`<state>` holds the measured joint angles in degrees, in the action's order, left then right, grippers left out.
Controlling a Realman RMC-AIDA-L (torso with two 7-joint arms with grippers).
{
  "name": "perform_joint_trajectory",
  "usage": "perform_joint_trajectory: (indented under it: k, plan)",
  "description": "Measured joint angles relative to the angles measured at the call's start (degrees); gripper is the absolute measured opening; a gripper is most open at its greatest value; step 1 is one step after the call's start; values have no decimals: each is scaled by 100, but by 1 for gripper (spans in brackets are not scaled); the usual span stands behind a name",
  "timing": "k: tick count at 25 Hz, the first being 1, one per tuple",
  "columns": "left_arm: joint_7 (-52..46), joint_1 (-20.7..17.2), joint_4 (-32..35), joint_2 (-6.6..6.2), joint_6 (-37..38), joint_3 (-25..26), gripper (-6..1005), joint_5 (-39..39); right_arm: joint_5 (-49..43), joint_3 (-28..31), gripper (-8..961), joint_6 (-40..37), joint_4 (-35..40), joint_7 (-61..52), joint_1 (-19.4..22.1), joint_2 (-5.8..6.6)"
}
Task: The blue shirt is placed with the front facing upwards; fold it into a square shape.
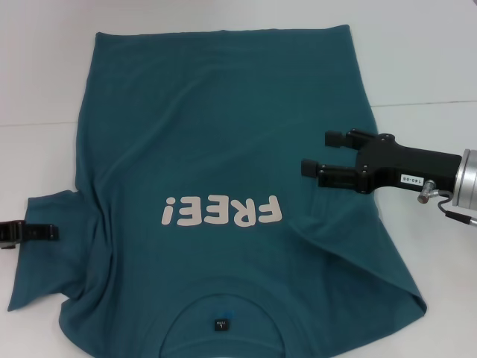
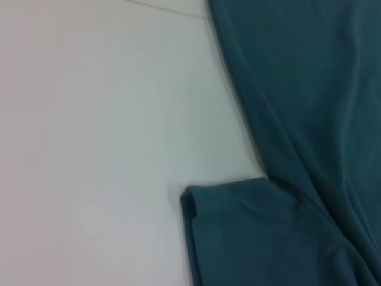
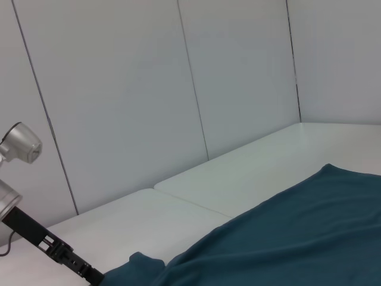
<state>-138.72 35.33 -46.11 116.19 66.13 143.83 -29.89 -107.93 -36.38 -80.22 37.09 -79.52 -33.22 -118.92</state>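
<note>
Two grippers: one dark teal-blue cotton shirt (image 1: 223,149), print up.
Right gripper (image 1: 317,155): fingers spread, empty, above shirt.
Left gripper (image 1: 26,233): at sleeve for folding; grip unclear.

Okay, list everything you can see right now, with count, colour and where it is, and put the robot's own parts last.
blue shirt: one, dark teal-blue, spread front-up on the table, collar nearest the robot, right side already folded inward.
lettering: one white "FREE!" print, on the chest.
neck label: one, dark, inside the collar.
table: one, white, under the shirt.
left gripper: one, black, at the shirt's left sleeve.
right gripper: one, black, open, above the shirt's right side.
</note>
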Motion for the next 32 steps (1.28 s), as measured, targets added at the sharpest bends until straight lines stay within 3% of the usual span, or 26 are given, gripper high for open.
perform_joint_trajectory:
  k: [32]
  plan:
    - [83,24,199,-101,-58,-2,937,-141,0,0,928,15,54,-47,-9,-30]
